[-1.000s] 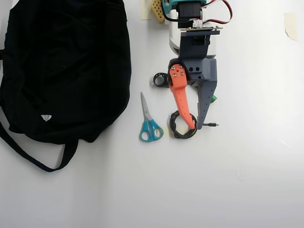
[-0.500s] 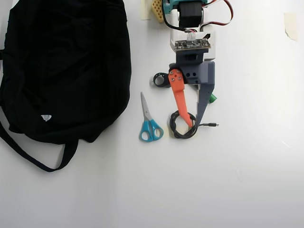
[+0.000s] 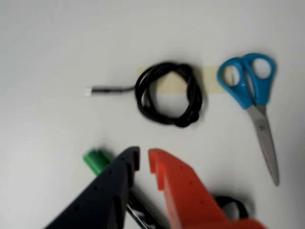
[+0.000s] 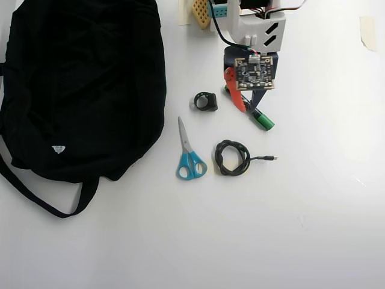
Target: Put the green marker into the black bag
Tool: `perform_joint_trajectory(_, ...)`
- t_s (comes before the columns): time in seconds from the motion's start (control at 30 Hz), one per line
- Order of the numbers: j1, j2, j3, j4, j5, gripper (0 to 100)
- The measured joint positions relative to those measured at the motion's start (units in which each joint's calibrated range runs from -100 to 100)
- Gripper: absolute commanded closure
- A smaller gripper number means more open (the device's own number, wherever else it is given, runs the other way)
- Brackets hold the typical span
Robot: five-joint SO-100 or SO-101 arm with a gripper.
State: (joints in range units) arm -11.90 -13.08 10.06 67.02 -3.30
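A plain white counter (image 4: 313, 229) lies wide and bare at the lower right. The black bag (image 4: 84, 84) fills the upper left, its small white label (image 4: 58, 149) unreadable. The jaws (image 3: 143, 160) stand closed and empty over the green marker (image 4: 260, 119), beside the scissors (image 4: 189, 153) and coiled cable (image 4: 231, 158).

You have a soft, matt black cloth bag (image 4: 84, 84), smooth plastic gripper (image 3: 143, 160) fingers, scissors (image 3: 255, 98) with dull metal blades and glossy blue plastic handles, on a smooth white table (image 4: 289, 229).
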Motion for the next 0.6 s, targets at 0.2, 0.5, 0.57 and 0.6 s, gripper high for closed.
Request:
perform_joint_trajectory(0.2,-1.91,0.0,-0.24,3.52,4.05,98)
perform_joint_trajectory(0.5,-1.84,-0.17,-0.31,13.48,2.64,98)
perform_joint_trajectory(0.57,-1.84,-0.17,-0.31,14.68,2.59,98)
perform_joint_trajectory(0.6,-1.84,-0.17,-0.31,15.11,2.59,98)
